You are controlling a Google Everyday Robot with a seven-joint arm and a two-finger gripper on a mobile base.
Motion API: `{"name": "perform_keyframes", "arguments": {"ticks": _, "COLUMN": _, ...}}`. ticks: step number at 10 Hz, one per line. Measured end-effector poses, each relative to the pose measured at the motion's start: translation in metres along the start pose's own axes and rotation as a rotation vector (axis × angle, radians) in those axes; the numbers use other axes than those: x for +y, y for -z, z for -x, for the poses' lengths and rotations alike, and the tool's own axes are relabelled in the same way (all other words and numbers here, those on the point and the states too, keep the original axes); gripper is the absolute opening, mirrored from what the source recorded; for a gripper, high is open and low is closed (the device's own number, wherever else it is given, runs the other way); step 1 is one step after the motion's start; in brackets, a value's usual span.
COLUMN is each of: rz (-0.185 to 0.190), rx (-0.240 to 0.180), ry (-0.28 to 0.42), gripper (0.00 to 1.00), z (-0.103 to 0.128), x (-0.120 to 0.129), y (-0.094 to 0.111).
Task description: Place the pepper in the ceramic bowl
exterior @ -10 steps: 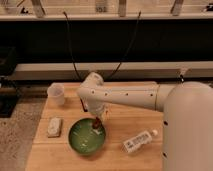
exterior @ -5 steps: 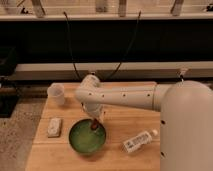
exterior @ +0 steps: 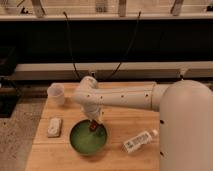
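Note:
The green ceramic bowl [exterior: 84,143] sits on the wooden table [exterior: 125,117], near its front left. My gripper [exterior: 93,125] hangs from the white arm over the bowl's far rim. It is shut on the small dark red pepper [exterior: 93,128], which hangs just above the inside of the bowl at its back edge.
A white plastic cup [exterior: 56,93] stands at the table's back left. A small white flat object [exterior: 54,127] lies left of the bowl. A white bottle [exterior: 138,141] lies on its side right of the bowl. My white body [exterior: 187,130] fills the right side.
The gripper with the pepper has moved slightly left over the bowl's far rim, then stayed about still.

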Motion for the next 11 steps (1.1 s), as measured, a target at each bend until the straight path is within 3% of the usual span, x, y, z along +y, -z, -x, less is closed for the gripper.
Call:
{"name": "perform_keyframes", "arguments": {"ticks": 2, "rz": -0.016, "rx": 0.001, "ry": 0.005, "gripper": 0.1, "z": 0.001, "x": 0.0, "y": 0.002}}
{"name": "perform_keyframes", "arguments": {"ticks": 5, "rz": -0.035, "rx": 0.007, "ry": 0.031, "gripper": 0.0, "z": 0.015, "x": -0.002, "y": 0.005}}
{"name": "perform_keyframes", "arguments": {"ticks": 11, "rz": -0.054, "rx": 0.002, "ry": 0.038, "gripper": 0.0, "z": 0.054, "x": 0.008, "y": 0.01}}
